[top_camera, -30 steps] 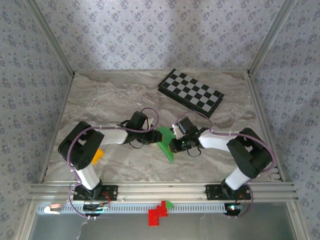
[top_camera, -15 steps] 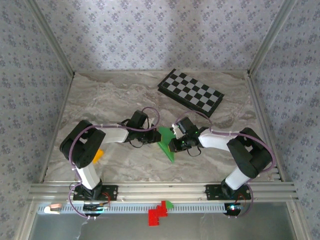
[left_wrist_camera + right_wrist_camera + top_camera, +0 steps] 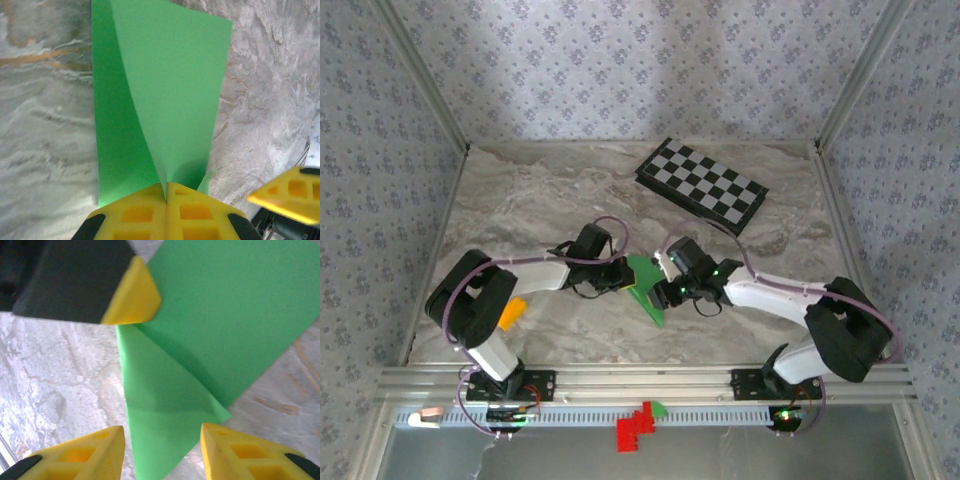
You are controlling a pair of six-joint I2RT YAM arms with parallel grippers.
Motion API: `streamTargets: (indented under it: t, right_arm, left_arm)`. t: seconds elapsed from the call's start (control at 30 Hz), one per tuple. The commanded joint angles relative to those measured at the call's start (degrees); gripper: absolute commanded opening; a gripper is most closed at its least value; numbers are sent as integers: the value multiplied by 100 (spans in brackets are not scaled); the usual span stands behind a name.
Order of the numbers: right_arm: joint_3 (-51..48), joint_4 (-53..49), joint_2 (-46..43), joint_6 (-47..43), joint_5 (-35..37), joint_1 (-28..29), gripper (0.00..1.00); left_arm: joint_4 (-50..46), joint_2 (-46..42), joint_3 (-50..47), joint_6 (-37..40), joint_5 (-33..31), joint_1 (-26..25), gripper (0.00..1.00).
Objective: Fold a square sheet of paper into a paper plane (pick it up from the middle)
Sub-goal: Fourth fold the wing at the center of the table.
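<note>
The bright green paper (image 3: 646,292) lies partly folded on the marble table between the two arms, with a pointed flap raised. My left gripper (image 3: 623,277) is shut on the paper's left edge; in the left wrist view the yellow fingertips (image 3: 166,189) pinch a raised fold of the paper (image 3: 165,95). My right gripper (image 3: 666,290) stands open at the paper's right side. In the right wrist view its fingers (image 3: 112,447) straddle a folded triangular flap of the paper (image 3: 165,415) without touching it. The left gripper's fingertip (image 3: 131,294) shows just beyond that flap.
A black-and-white checkerboard (image 3: 702,187) lies at the back right. A small orange block (image 3: 512,311) sits by the left arm's elbow. Red pieces (image 3: 637,426) and a tiny green piece (image 3: 658,408) rest on the front rail. Patterned walls enclose the table.
The left gripper and the paper have shifted slightly left. The right arm has stretched out, its elbow swinging to the right and lower. The left gripper has just closed on the paper.
</note>
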Motion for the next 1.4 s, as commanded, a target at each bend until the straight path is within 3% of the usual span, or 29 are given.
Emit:
streamTargets:
  t: [0.0, 0.23, 0.57, 0.97, 1.37]
  right_arm:
    - [177, 34, -75, -198, 1166, 539, 50]
    - [208, 549, 230, -40, 2668, 1543, 56]
    - [799, 453, 1222, 360, 3791, 2342, 56]
    - [1250, -130, 1959, 648, 4543, 2517, 55]
    - [1365, -262, 2116, 639, 4840, 2550, 44]
  left_arm:
    - [-433, -303, -69, -497, -157, 54, 0]
    - [-826, -478, -22, -899, -74, 194, 0]
    - [-1072, -488, 124, -1142, -48, 211, 0]
    - [-1072, -482, 131, -1188, 14, 243, 0]
    - [-1081, -429, 124, -1162, 29, 245, 0]
